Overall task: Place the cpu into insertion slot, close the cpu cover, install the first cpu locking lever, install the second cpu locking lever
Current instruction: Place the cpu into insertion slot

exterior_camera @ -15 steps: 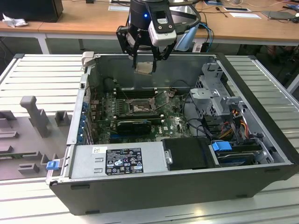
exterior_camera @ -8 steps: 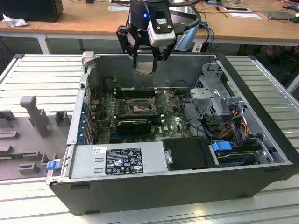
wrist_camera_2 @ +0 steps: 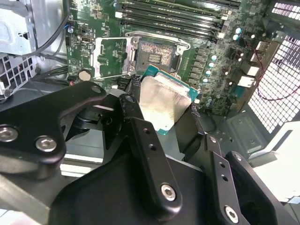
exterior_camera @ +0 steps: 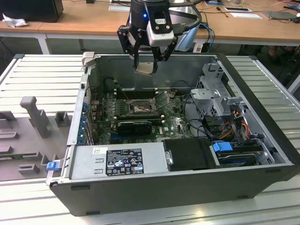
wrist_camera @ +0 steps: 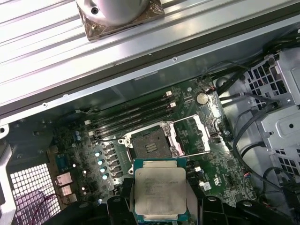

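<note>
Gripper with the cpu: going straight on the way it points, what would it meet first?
Likely the motherboard at or near the open insertion slot; the gripper holds the cpu above it, nothing between, but depth is unclear.

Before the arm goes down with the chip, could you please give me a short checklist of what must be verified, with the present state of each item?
1. The cpu is held firmly by the end effector: ok, the fingers press on two opposite edges.
2. The insertion slot is empty: ok, its dark centre is bare.
3. The cpu cover is open: ok, it is swung off to one side of the slot.
4. The cpu is low, close to the slot: not ok; in the exterior view it hangs high, about level with the top rim of the case.
5. The cpu is centred over the slot: cannot tell.
6. The cpu corner marks match the slot: cannot tell.
</note>
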Robot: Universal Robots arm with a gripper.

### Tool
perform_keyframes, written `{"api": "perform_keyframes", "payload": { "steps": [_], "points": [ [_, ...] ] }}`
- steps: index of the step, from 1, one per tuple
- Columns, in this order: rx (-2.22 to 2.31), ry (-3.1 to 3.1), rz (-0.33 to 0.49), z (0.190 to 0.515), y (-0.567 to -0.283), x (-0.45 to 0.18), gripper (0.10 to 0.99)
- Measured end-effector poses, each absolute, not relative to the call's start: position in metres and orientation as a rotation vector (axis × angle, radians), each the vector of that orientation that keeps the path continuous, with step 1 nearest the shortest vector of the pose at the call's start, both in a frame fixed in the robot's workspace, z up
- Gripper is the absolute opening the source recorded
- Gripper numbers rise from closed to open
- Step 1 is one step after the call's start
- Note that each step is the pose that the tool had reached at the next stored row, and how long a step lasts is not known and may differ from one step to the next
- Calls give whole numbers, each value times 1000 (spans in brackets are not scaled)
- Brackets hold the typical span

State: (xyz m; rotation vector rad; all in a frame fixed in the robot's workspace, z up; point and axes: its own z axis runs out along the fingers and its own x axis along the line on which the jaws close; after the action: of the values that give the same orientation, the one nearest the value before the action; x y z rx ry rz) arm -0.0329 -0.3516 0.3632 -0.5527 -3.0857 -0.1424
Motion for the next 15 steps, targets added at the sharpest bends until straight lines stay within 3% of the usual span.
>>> {"api": "perform_keyframes", "payload": {
  "steps": [15],
  "points": [
    [-723, -3056, -141, 363, -352, -33, 533]
  ]
}}
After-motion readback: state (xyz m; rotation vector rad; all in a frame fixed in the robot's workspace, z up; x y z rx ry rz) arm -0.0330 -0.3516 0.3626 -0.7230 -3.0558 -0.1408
